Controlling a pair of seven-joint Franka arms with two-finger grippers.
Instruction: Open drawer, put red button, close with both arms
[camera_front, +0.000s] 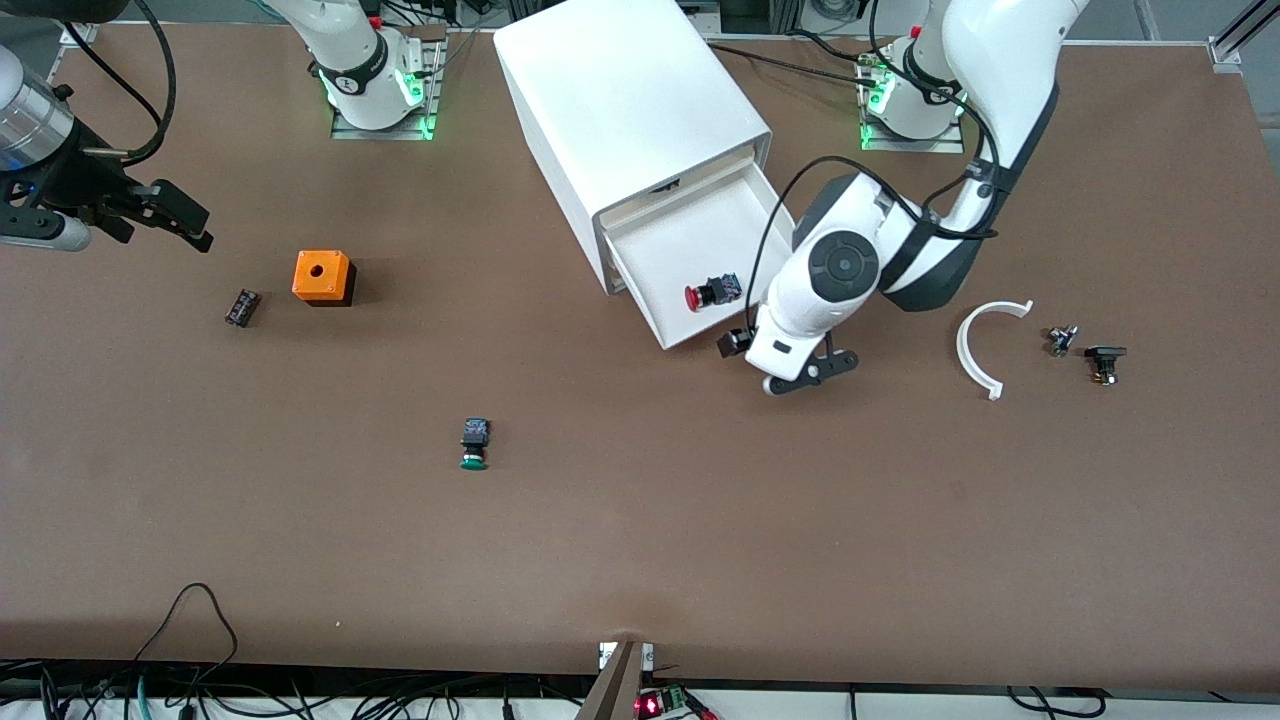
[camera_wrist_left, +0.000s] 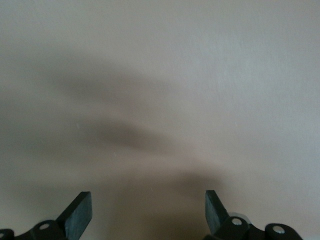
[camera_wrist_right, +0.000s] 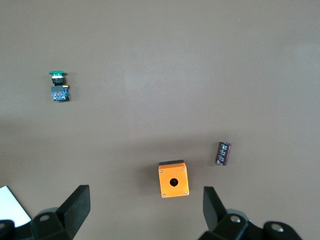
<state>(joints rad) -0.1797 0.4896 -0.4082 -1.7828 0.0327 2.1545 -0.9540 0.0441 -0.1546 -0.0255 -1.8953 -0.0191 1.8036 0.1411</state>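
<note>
Front view: red button (camera_front: 712, 292) lies inside the open drawer (camera_front: 668, 262), whose cream front faces the left gripper (camera_front: 808, 372), fingers apart, while the right gripper (camera_front: 165, 222), also apart, waits near the table's right-arm edge.

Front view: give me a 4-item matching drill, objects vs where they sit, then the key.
Things
1. red button
2. green button
3. orange box
4. white curved piece

Places
A. on the table toward the left arm's end, beside two small dark parts
B. lying in the open drawer
C. on the table, nearest the front camera of the four
D. toward the right arm's end, beside a small dark cylinder

Pairs: 1-B, 2-C, 3-D, 4-A
</note>
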